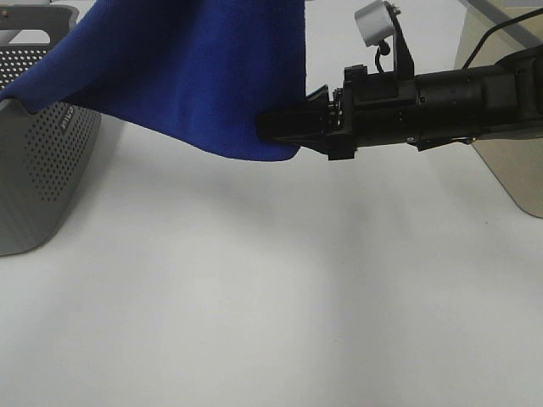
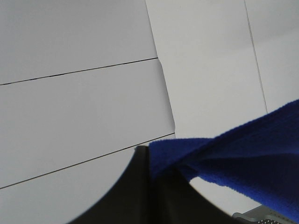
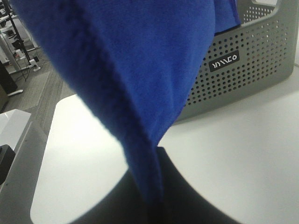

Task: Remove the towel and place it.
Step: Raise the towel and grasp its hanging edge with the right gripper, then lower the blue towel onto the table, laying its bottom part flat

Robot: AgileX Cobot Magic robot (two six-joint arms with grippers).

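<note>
The royal-blue towel (image 1: 187,76) hangs spread in the air above the white table. Its left part drapes over the rim of the grey perforated basket (image 1: 42,161) at the far left. My right gripper (image 1: 284,136) is shut on the towel's lower right corner, above the table's middle. In the right wrist view the towel's edge (image 3: 140,60) runs down into my shut right gripper (image 3: 152,186), with the basket (image 3: 247,60) behind. My left gripper (image 2: 152,172) is shut on another bunched corner of the towel (image 2: 243,154). The left gripper is out of the exterior view. No white tag shows.
The white table (image 1: 254,297) stretches below the towel. A tan panel (image 1: 509,170) stands at the right edge behind my right arm. A sliver of the basket rim (image 2: 266,218) shows in the left wrist view. The table's edge and a room floor (image 3: 42,93) show beyond.
</note>
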